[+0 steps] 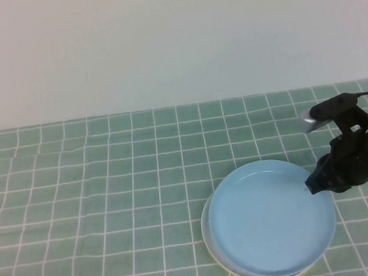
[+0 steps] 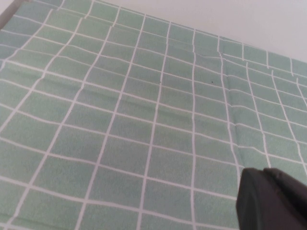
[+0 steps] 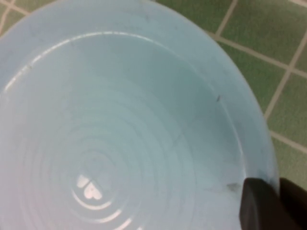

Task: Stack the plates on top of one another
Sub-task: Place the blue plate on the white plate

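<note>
A light blue plate (image 1: 268, 218) lies over a pale cream plate (image 1: 210, 244), whose rim shows only along the left and front. My right gripper (image 1: 313, 185) is at the blue plate's right rim. In the right wrist view the blue plate (image 3: 120, 124) fills the frame, and my right gripper (image 3: 276, 201) is shut on its rim, one finger inside and one outside. My left gripper (image 2: 271, 199) does not show in the high view. In its wrist view its dark fingers sit together, empty, above bare cloth.
A green tablecloth with white checks (image 1: 110, 185) covers the table, slightly wrinkled in the left wrist view (image 2: 144, 120). A plain white wall stands behind. The plates sit near the table's front right.
</note>
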